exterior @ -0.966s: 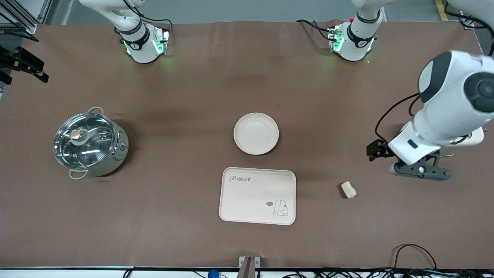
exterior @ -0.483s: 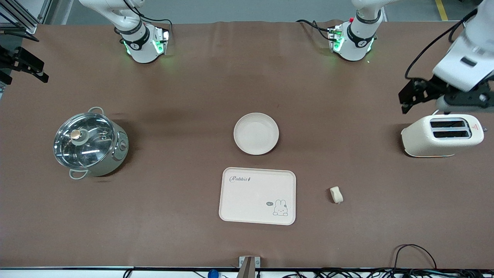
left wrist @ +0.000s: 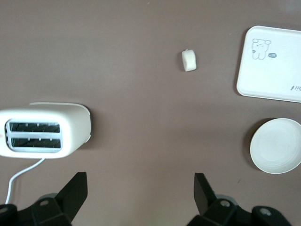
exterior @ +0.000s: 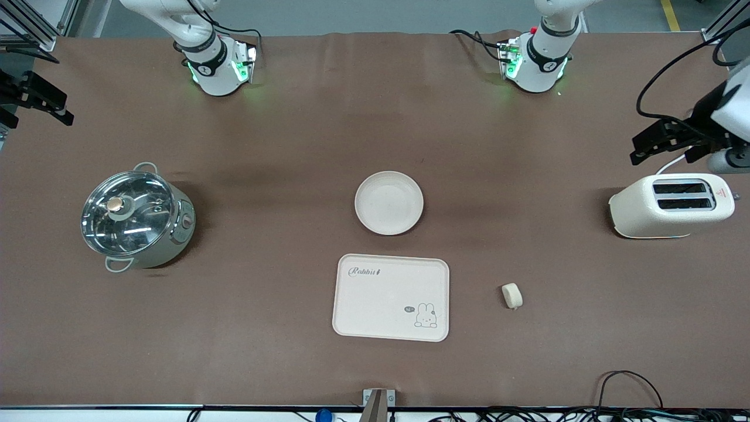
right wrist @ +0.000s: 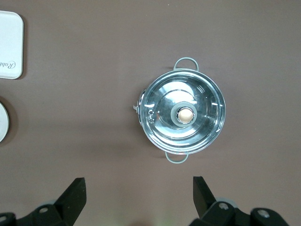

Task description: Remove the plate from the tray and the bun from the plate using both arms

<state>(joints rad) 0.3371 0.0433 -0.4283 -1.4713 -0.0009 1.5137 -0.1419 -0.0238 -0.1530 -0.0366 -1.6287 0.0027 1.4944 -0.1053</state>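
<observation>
The round cream plate (exterior: 388, 203) lies at mid-table, just farther from the front camera than the rabbit tray (exterior: 391, 297). The small pale bun (exterior: 512, 295) lies on the cloth beside the tray, toward the left arm's end. My left gripper (exterior: 726, 159) hangs high over the table edge by the toaster, open and empty (left wrist: 140, 190). Its wrist view shows the bun (left wrist: 189, 60) and plate (left wrist: 276, 145). My right gripper (right wrist: 138, 197) is open and empty, high above the cloth by the pot; it is at the edge of the front view.
A cream toaster (exterior: 671, 205) stands at the left arm's end, also in the left wrist view (left wrist: 44, 136). A steel pot with a glass lid (exterior: 136, 218) stands at the right arm's end, also in the right wrist view (right wrist: 182, 116). Cables run along the front edge.
My left arm has risen and swung away from over the toaster toward the table's end, uncovering it. The bun rolled a little toward the tray, then came to rest.
</observation>
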